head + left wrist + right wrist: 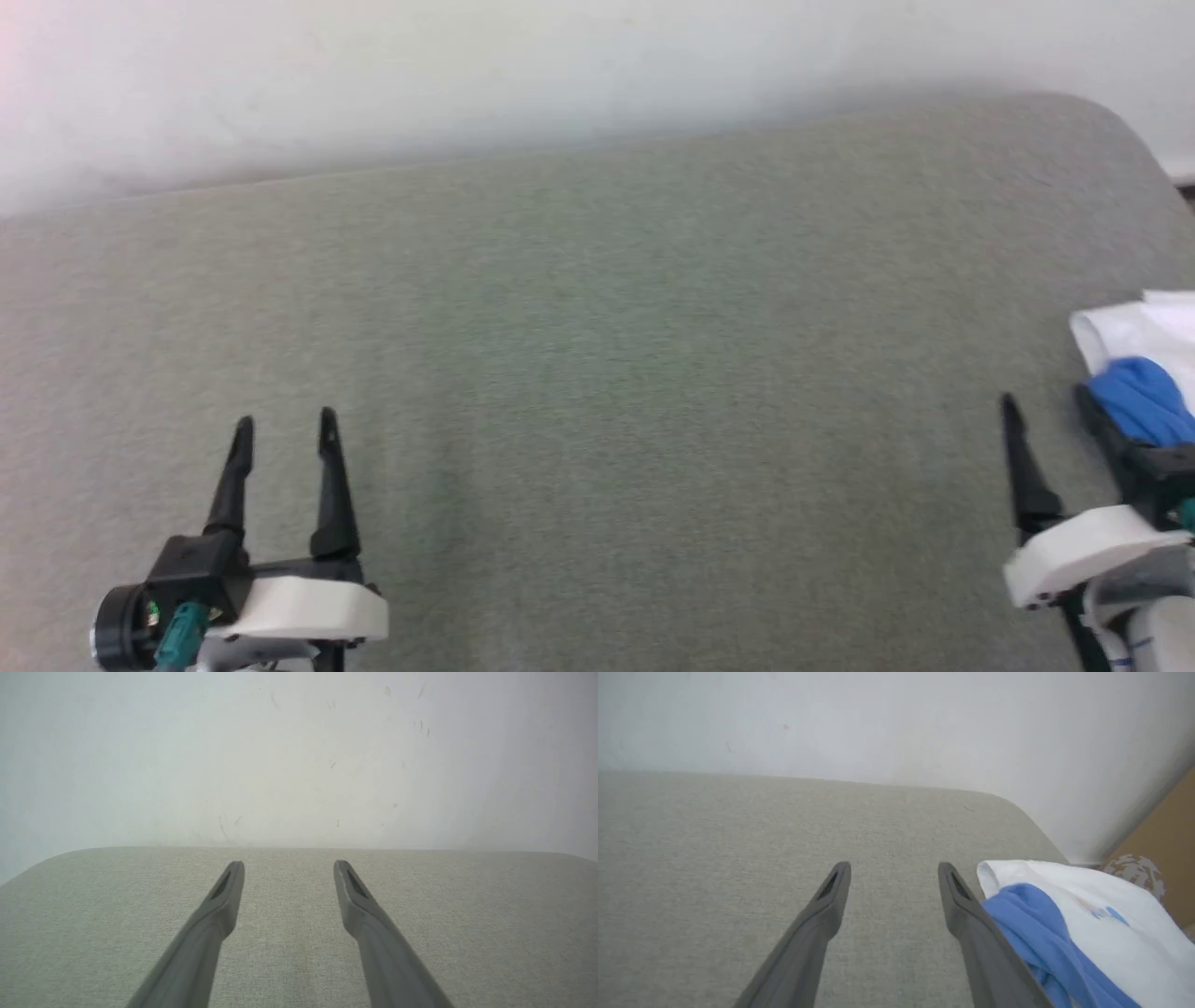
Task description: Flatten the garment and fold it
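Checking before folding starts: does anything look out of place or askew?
Yes. The white jersey shirt with blue sleeves lies bunched at the right edge of the grey fabric-covered surface, a blue sleeve crumpled over its white body, beside the open right gripper.

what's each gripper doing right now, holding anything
left gripper: open, holding nothing
right gripper: open, holding nothing, shirt lies beside it

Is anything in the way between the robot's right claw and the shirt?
No, nothing visible. The open right gripper is over the grey pad, and the shirt lies bunched right beside one finger, with no gap showing.
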